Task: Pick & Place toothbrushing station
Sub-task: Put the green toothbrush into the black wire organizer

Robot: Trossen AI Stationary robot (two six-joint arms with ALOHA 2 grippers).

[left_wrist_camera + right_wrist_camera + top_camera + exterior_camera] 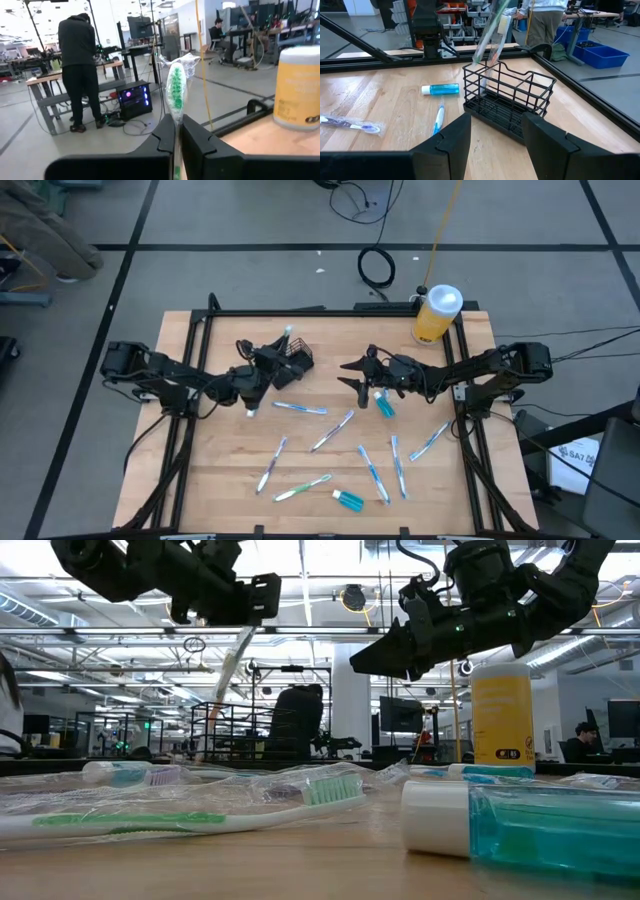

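Observation:
The black wire caddy (pixel 293 362) stands on the table at its far middle and shows in the right wrist view (pixel 510 97). My left gripper (pixel 266 370) is right beside the caddy, on its left, shut on a wrapped toothbrush with green bristles (pixel 176 82). In the right wrist view a wrapped toothbrush (pixel 491 31) slants over the caddy's far corner; whether its lower end is inside, I cannot tell. My right gripper (pixel 353 375) is open and empty, a short way to the caddy's right, with its fingers pointing at it (pixel 495 145). My left gripper pinches the wrapped toothbrush between its two fingers (pixel 162 135), on the neck just below the bristle head (pixel 177 125). The head sticks out past the fingertips. The rest of the brush (pixel 228 665) slants down below the gripper, clear of the table.
Several wrapped toothbrushes (pixel 330 432) lie across the table's near half. One small blue bottle (pixel 385 406) lies under my right arm and another (pixel 350 500) near the front edge. A tall yellow bottle (pixel 436 315) stands at the far right corner. A person (pixel 77 65) stands beyond the table.

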